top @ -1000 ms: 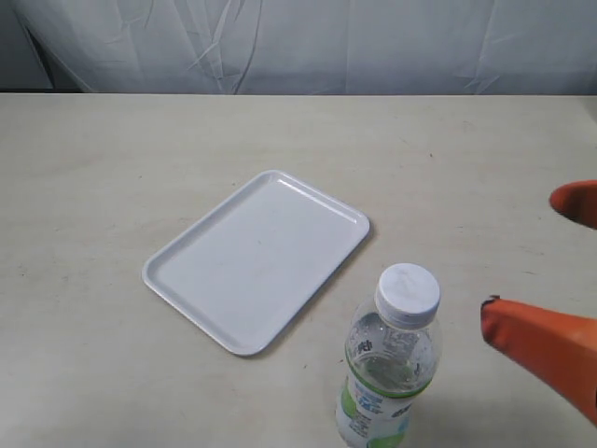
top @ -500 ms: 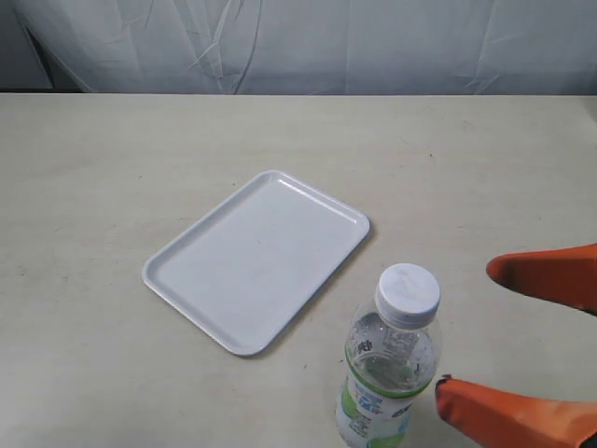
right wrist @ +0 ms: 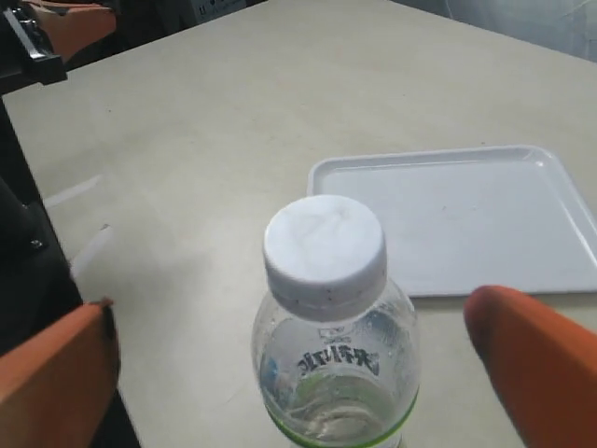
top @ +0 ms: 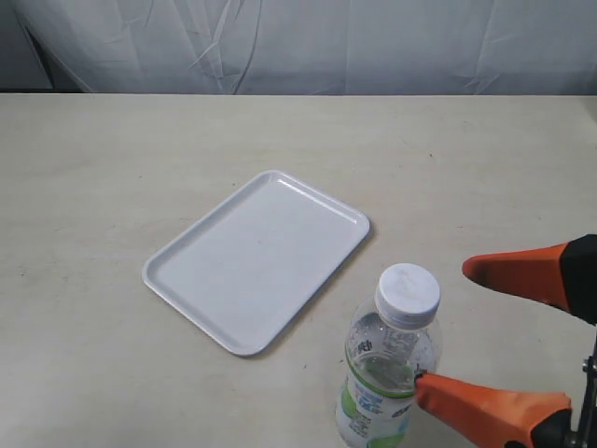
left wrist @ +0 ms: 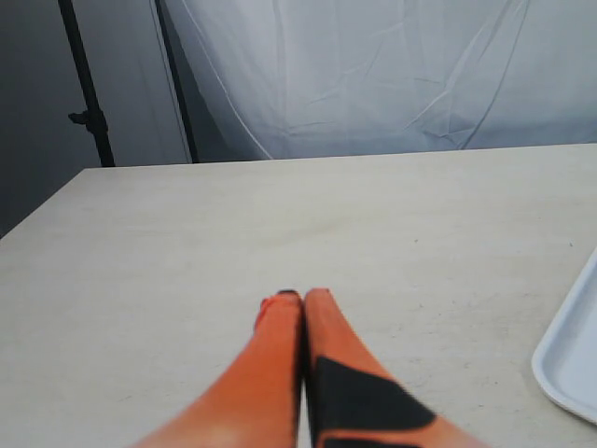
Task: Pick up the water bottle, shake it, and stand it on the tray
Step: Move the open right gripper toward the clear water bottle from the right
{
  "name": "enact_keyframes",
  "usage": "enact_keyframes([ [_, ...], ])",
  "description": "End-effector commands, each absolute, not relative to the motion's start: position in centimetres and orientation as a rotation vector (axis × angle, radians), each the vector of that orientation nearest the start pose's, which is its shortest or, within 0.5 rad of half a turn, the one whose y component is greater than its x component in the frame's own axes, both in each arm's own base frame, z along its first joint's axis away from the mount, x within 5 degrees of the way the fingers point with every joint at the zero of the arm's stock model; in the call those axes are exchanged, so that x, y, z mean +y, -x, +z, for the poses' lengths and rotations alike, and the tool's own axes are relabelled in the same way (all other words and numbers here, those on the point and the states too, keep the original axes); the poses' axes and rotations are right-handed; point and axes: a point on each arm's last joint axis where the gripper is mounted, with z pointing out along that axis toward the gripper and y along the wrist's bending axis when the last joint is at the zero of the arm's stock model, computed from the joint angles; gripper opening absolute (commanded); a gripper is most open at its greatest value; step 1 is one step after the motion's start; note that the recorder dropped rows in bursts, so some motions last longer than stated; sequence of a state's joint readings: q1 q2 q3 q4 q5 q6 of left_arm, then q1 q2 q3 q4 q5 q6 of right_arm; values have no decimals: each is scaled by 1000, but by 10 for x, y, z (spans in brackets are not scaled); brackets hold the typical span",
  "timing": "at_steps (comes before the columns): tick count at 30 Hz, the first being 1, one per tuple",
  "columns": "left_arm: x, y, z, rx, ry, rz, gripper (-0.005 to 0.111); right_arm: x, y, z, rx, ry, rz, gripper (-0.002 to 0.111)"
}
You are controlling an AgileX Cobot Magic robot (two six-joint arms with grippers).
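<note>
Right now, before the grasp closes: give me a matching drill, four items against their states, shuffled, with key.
Items:
1. water bottle
2. tray
3. left tool
4. right tool

States:
A. flat on the table, nothing on it
B. open, one finger on either side of the bottle
C. upright on the table, beside the tray, not on it
D. shut, over bare table

Pairs: 1-C, 2-A, 3-D, 4-B

Lab-style test setup: white fabric backdrop [top: 298, 47], black stand [left wrist: 86, 103], plain table [top: 93, 168].
</note>
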State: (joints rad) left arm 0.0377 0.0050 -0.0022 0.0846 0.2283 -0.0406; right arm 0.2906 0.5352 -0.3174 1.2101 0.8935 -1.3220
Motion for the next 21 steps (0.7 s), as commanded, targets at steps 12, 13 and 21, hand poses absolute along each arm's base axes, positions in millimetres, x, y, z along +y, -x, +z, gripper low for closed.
enact_keyframes([
  [12,4,-55,193,1708,14,72,0,100,-81,240,1814,1147,985,104],
  [13,4,-55,193,1708,14,72,0,101,-81,239,1810,1156,992,104],
  [21,4,-55,193,1708,14,72,0,117,-91,223,1835,1259,992,104],
])
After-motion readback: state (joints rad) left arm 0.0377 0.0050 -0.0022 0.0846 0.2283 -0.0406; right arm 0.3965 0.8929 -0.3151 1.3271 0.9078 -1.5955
